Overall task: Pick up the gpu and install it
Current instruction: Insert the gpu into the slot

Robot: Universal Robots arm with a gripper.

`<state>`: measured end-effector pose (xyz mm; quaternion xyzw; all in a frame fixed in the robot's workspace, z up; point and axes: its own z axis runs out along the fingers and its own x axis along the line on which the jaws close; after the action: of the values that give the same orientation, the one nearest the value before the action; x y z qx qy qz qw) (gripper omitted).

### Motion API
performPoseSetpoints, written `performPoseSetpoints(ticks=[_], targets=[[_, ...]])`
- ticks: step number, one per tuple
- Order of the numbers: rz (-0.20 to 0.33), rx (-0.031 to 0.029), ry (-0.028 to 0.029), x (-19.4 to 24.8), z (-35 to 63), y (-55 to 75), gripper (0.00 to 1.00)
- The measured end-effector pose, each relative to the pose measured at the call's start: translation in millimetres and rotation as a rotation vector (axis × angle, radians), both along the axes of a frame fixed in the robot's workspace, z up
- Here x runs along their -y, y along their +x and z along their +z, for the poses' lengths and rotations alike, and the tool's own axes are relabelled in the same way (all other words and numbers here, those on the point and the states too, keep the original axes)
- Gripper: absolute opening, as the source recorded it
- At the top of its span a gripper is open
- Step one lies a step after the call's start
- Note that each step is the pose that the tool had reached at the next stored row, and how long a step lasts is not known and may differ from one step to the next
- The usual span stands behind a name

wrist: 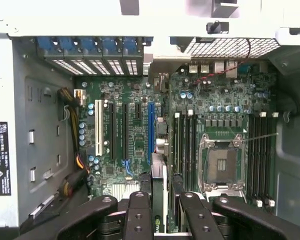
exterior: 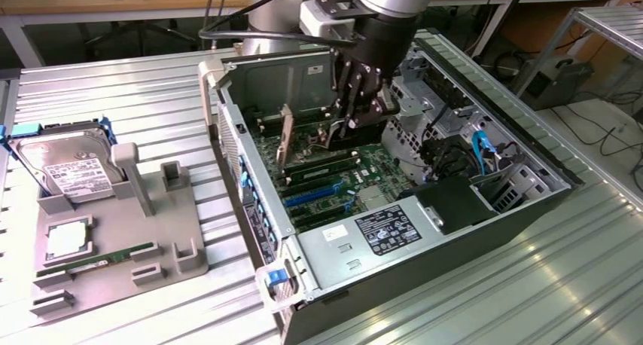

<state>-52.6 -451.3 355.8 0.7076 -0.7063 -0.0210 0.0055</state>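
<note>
Clenched on the thin black rectangular gpu card (wrist: 159, 200) inside the open grey metal computer case (exterior: 562, 172), the black-fingered end effector (exterior: 359, 119) could, if misaligned, jam the card's edge against the green motherboard (wrist: 135, 145).

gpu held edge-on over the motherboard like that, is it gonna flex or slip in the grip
The gpu looks like a thin rigid board, so it probably stays stiff rather than flexing. The end effector grips only its thin upper edge, so it could twist or slip if pushed sideways. Bare circuitry on the motherboard suggests both are fragile under hard contact.
</note>
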Motion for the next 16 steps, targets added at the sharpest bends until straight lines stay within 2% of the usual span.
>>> performPoseSetpoints(ticks=[9,14,16], targets=[[0.001,0.0037,-0.0006,0.2,-14.8,-1.7,0.26],[0.008,0.0037,-0.0006,2.8,-25.9,-8.7,0.26],[0.015,0.0036,-0.0005,5.0,-34.2,-13.4,0.26]])
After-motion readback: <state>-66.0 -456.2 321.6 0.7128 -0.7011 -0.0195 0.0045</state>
